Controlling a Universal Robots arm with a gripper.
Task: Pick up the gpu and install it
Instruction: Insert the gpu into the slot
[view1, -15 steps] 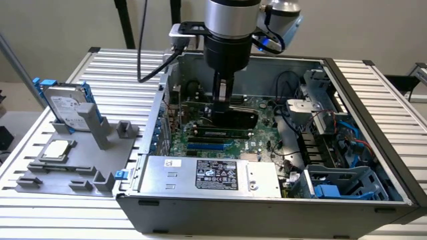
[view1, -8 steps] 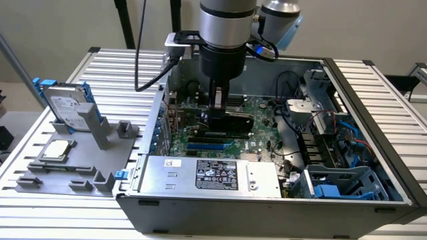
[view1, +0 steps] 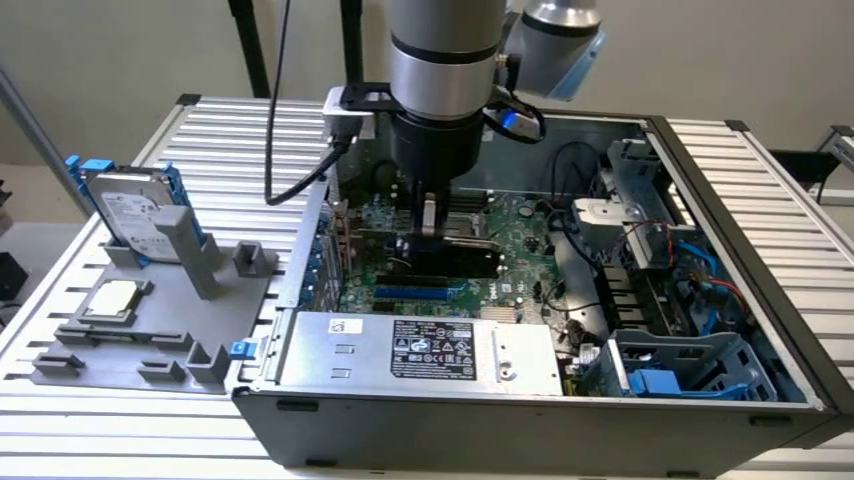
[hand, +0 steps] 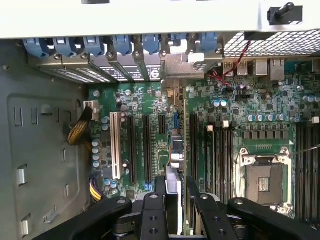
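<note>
The gpu (view1: 451, 256) stands on edge over the motherboard (view1: 514, 225) inside the open computer case (view1: 534, 420); its dark face shows in the exterior view. My gripper (view1: 431, 232) reaches straight down into the case and is shut on the card's top edge. In the wrist view the gpu (hand: 184, 145) appears edge-on as a thin green line running from between my fingers (hand: 156, 192) to its silver bracket (hand: 181, 64) at the case's rear wall. It lies along an expansion slot. I cannot tell whether it is fully seated.
On the exterior view's left, a grey fixture (view1: 147, 330) holds a silver hard drive with blue rails (view1: 134, 208) and a square CPU chip (view1: 112, 299). The power supply (view1: 427, 346) lies in front. Cables and a blue drive cage (view1: 674, 375) fill the right side. The CPU socket (hand: 263, 183) is bare.
</note>
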